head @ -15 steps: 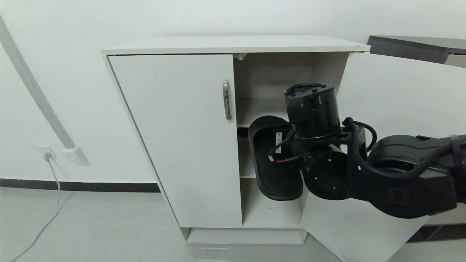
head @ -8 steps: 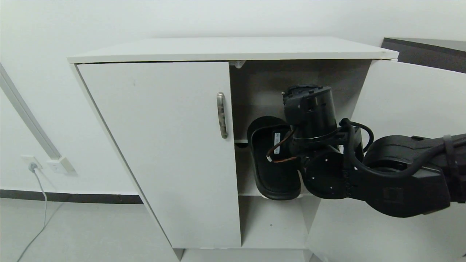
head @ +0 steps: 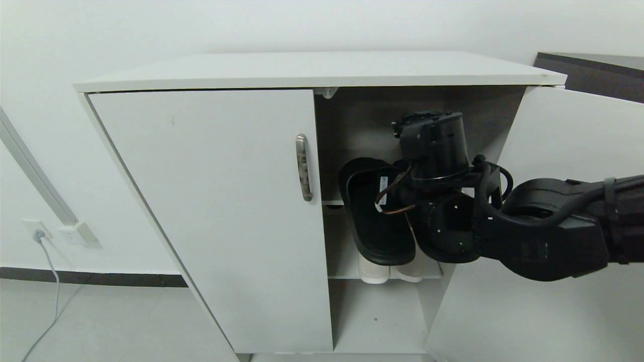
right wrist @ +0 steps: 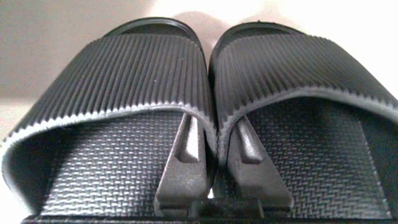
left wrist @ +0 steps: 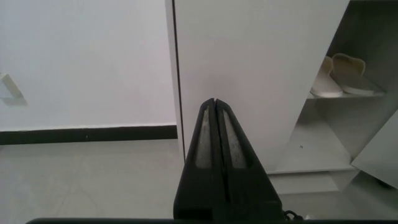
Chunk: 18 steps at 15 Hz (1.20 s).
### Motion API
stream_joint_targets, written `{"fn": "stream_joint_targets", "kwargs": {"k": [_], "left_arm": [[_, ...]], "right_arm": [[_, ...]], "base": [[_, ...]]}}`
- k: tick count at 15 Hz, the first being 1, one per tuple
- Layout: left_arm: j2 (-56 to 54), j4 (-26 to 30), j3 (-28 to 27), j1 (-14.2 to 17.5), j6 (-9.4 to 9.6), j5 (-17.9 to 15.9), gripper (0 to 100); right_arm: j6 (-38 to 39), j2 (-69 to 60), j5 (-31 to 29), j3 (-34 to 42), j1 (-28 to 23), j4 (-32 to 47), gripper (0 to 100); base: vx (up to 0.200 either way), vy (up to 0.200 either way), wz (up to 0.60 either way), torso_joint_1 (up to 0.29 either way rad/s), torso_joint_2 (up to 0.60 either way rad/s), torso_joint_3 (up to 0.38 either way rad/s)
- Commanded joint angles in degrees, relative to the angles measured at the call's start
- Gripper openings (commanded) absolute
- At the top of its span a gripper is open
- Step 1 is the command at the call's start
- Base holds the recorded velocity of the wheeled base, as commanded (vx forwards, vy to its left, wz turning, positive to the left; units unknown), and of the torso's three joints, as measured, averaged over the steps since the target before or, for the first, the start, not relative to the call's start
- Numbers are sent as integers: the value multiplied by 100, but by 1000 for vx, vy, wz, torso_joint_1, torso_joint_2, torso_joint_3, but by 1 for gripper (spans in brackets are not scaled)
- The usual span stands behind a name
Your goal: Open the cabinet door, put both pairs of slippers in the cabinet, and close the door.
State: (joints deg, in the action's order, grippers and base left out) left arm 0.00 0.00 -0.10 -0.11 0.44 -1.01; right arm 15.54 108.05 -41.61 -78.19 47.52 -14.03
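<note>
Black slippers (head: 377, 216): held as a pair in the open side of the cabinet (head: 312, 70). They hang in the air over the front edge of the shelf (head: 342, 275) and are tipped, one end high and one end low.
Right pincer (right wrist: 216, 134): clenched on the black slippers (right wrist: 149, 81). The two inner strap sides are pinched together between the fingers (right wrist: 186, 155).
Left pincer (left wrist: 214, 106): closed with nothing in it, held low in front of the shut door (left wrist: 249, 56).
White slippers (head: 387, 271): laid side by side at the front edge of the shelf, under the black pair.
Feel: the black pair is judged light, soft and bendy. The ribbed straps should not slip much, and nothing looks easy to break.
Hold: the spot where the two straps touch is judged a good place, since both slippers are carried at once. The free ends may sag or swing.
Care: the white pair or the open door (head: 553, 141) could be bumped.
</note>
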Motion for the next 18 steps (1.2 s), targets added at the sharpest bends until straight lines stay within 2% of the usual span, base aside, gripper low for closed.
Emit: {"fn": "stream_joint_targets", "kwargs": {"k": [1, 6, 13, 18], "left_arm": [[9, -9, 1, 2, 0, 5, 0], [9, 0, 1, 2, -9, 5, 0], [9, 0, 1, 2, -18, 5, 0], [9, -9, 1, 2, -18, 5, 0]], "right_arm": [[1, 331, 39, -328, -269, 14, 0], [-60, 779, 65, -970, -489, 120, 0], [-87, 1316, 223, -2543, -779, 1333, 0], [-87, 1474, 232, -2701, -806, 1350, 0]], "base": [[0, 0, 0, 0, 0, 0], [0, 0, 0, 0, 0, 0], [0, 0, 0, 0, 0, 0], [0, 0, 0, 0, 0, 0]]}}
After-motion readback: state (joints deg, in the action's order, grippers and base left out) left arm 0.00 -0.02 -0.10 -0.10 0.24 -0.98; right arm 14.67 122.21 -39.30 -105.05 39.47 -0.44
